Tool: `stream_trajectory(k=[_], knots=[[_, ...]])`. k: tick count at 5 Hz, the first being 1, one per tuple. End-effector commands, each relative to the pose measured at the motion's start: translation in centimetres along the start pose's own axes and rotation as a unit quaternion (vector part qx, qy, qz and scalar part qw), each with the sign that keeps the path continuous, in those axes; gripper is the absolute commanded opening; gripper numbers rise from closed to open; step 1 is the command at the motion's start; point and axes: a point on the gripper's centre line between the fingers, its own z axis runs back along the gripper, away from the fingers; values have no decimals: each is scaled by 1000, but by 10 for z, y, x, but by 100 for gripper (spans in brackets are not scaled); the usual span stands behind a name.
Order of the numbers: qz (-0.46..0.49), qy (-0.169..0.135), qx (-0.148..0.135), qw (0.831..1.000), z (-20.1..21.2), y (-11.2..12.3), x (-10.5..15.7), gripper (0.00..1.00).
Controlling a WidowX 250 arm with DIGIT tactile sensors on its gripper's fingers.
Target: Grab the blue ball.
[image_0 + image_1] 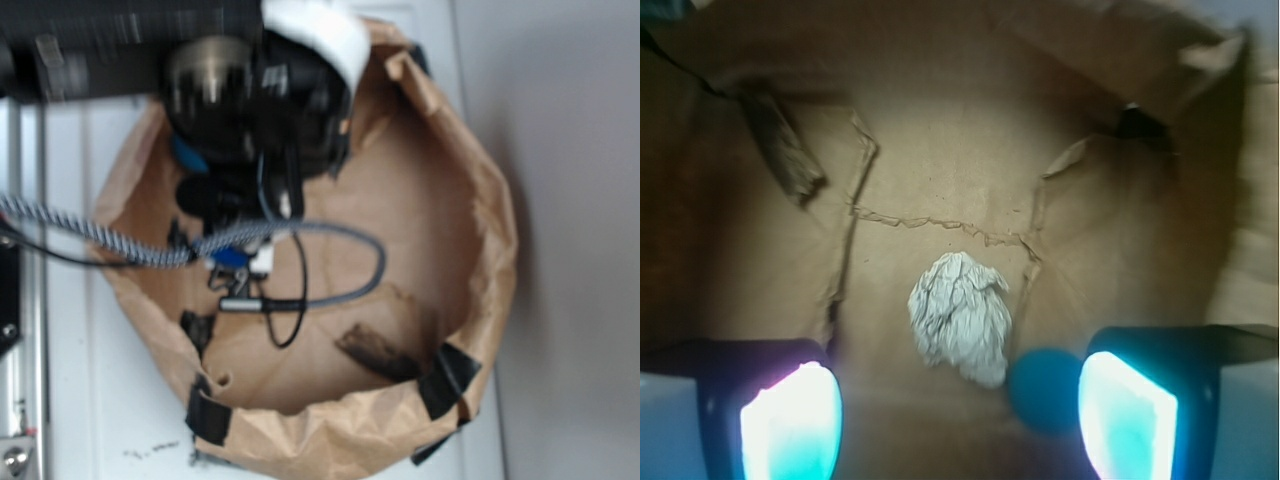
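Observation:
In the wrist view the blue ball lies on the brown paper floor, just inside my right finger and touching the lower right of a crumpled white paper wad. My gripper is open, its two glowing pads wide apart, with the ball between them close to the right pad. In the exterior view the arm hangs over the left side of the paper bag and hides most of the ball and the wad.
The bag's crumpled brown walls rise all round, patched with black tape. A dark smear marks the floor. A braided cable and a grey cable loop trail from the arm across the bag.

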Motion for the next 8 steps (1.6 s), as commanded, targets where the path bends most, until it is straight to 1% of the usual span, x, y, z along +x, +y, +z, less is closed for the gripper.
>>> stream_trajectory(k=[1, 2, 3, 4, 5, 6, 8], knots=[[-69, 22, -13, 997, -30, 23, -14, 100], [-69, 60, -14, 996, -46, 36, -20, 100], [-85, 75, -29, 993, -46, 47, -26, 100], [-89, 84, -42, 992, -49, 53, -28, 100], [-94, 94, -21, 991, -62, 49, -31, 100], [-98, 93, -8, 991, -74, 46, -31, 100], [-99, 86, 24, 991, -102, 26, -30, 100]])
